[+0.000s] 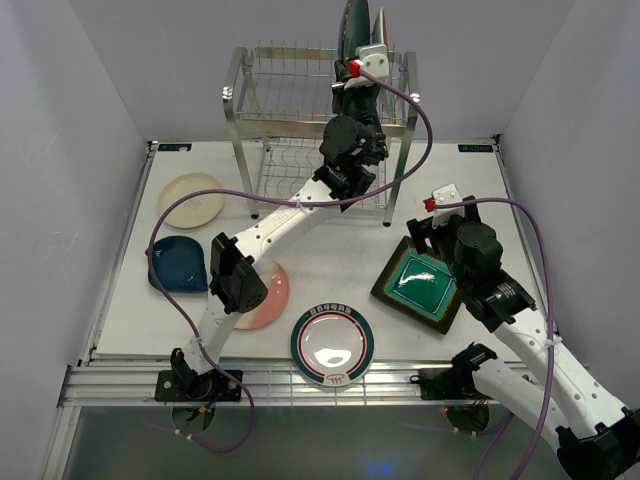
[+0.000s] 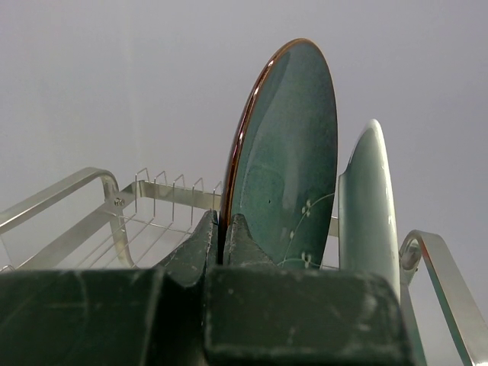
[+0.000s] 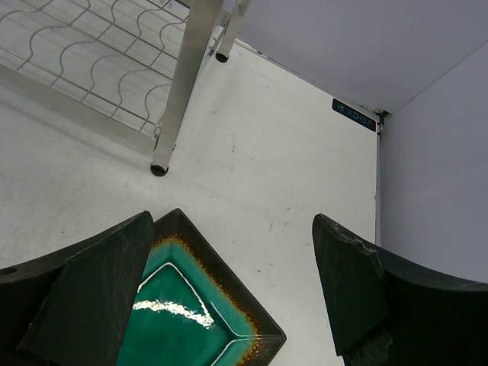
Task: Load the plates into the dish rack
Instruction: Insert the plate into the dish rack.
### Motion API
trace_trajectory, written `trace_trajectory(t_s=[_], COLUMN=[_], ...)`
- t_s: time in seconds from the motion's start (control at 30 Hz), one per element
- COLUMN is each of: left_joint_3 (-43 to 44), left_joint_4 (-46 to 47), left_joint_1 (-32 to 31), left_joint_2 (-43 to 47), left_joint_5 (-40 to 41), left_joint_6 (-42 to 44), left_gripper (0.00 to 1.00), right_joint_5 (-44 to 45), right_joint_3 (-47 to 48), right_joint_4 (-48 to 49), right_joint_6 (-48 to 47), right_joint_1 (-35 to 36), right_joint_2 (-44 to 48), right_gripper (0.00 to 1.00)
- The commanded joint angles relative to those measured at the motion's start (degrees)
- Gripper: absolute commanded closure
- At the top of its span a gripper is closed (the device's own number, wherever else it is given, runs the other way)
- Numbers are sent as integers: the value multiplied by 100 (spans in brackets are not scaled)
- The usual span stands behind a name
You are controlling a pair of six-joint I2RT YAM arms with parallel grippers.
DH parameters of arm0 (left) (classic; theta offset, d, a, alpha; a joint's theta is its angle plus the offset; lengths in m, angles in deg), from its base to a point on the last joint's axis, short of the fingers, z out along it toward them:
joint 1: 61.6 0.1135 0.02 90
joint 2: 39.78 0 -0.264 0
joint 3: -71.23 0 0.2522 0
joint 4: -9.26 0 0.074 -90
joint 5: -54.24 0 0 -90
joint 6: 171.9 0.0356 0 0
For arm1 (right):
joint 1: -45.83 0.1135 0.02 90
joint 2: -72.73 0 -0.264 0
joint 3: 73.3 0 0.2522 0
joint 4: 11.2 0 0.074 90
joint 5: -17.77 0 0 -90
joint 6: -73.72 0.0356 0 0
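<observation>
Our left gripper (image 2: 221,232) is clamped on the rim of the dark teal plate (image 2: 293,152), upright over the top tier of the dish rack (image 2: 69,191), just beside another standing plate (image 2: 370,206). Its lower edge is hidden, so we cannot tell whether it sits between the wires (image 2: 173,197); letting go too soon could tip it against that neighbour. Our right gripper (image 3: 232,229) hangs wide open over the square green plate (image 3: 191,313) on the table (image 3: 290,168).

upright dark teal plate (image 2: 290,152) at dish rack (image 1: 237,110) top tier, square green plate (image 1: 420,285) lying flat
</observation>
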Motion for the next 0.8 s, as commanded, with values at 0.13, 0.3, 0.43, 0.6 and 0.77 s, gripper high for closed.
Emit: trace_trajectory(t_s=[0.13,0.3,0.43,0.6,0.77], left_joint_3=[-208,-95,143,389,389], left_joint_4=[1529,1503,1213,1116,1221], left_joint_1=[-374,-374,-374,-374,-365], left_joint_2=[782,817,800,782,844], left_joint_5=[-905,-870,-826,-931,-949], left_joint_6=[297,219,-115,-230,-274], left_gripper=[100,100,100,100,100], right_joint_5=[-16,-24,-16,-42,-60], right_joint_3=[-6,-6,-6,-6,-6], right_joint_4=[237,237,229,229,229], right_joint_6=[29,38,38,46,46], right_joint_1=[34,34,34,26,26], right_joint_2=[82,64,82,91,108], right_gripper=[10,10,10,10,10])
